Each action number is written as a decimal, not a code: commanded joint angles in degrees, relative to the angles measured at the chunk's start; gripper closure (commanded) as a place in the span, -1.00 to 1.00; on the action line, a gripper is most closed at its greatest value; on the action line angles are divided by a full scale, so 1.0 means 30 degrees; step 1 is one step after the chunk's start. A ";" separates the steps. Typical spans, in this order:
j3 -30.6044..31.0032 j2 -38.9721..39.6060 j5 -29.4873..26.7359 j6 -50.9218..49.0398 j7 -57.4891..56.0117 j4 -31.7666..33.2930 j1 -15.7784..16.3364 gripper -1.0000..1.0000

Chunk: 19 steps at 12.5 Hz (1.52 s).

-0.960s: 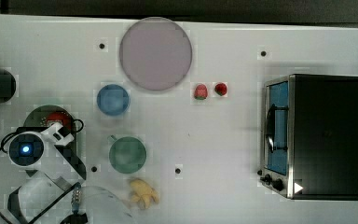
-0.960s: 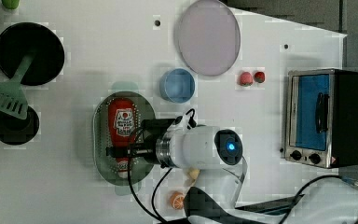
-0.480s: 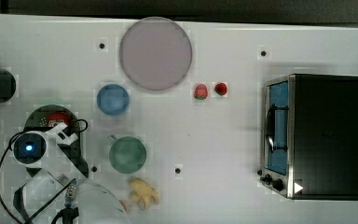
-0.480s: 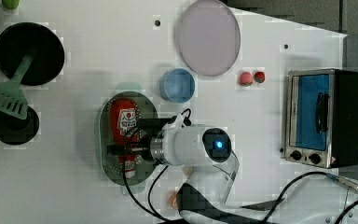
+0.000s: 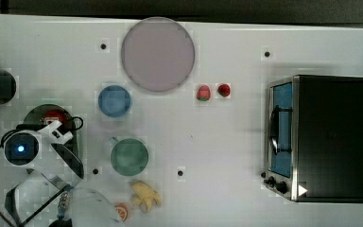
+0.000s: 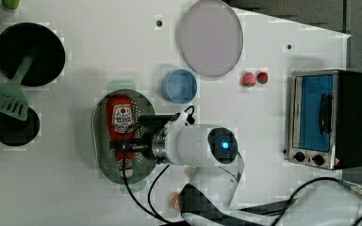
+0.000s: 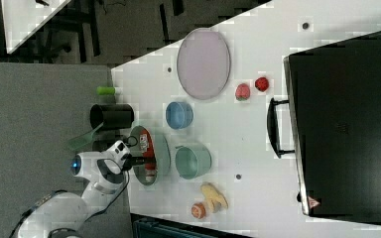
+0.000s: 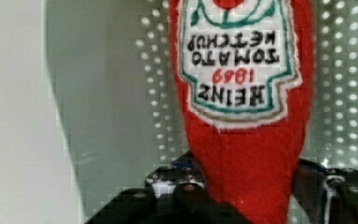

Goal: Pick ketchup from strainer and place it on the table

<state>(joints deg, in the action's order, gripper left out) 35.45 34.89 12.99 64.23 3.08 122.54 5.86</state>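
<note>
The ketchup (image 6: 121,117), a red bottle with a white-and-red label, lies lengthwise in the pale green strainer (image 6: 97,136) at the left view's left-centre. My gripper (image 6: 125,146) reaches into the strainer across the bottle's narrow end. In the wrist view the ketchup (image 8: 242,140) fills the space between my dark fingers (image 8: 182,184), which press against both of its sides above the perforated strainer (image 8: 121,93) floor. The gripper (image 8: 249,184) is shut on the ketchup. The bottle still rests in the strainer (image 7: 164,153), which stands on the white table (image 5: 217,142).
A blue bowl (image 6: 179,87) and a green bowl (image 5: 129,157) stand near the strainer. A grey plate (image 5: 157,53), two strawberries (image 5: 203,92), a toaster oven (image 5: 316,137), a banana (image 5: 145,196), an orange (image 5: 122,211), black pots (image 6: 28,54) and a green spatula (image 6: 7,101) are around.
My arm has shifted toward the left view's left over the strainer, and the fingers have closed in from wide open onto the ketchup's narrow end.
</note>
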 commanded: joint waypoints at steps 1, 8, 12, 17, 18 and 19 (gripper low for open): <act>0.0799 -0.3382 -0.1152 -0.1436 0.0869 -0.0500 -0.0596 -0.12; -0.0143 -0.9671 -0.4656 -0.8045 0.0580 -0.0800 -0.3450 -0.12; -0.2469 -1.0720 -0.4651 -0.9619 0.0041 -0.0795 -0.4681 -0.12; -0.6537 -1.0587 -0.4618 -0.9823 -0.0426 -0.0151 -0.5155 -0.12; -0.7268 -1.0457 -0.4609 -0.9782 -0.0574 0.0128 -0.5179 -0.12; -0.7914 -1.0240 -0.4609 -0.9658 -0.0848 0.0401 -0.5198 -0.12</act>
<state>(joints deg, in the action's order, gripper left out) 10.41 4.48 -0.69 34.86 2.22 123.32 -9.62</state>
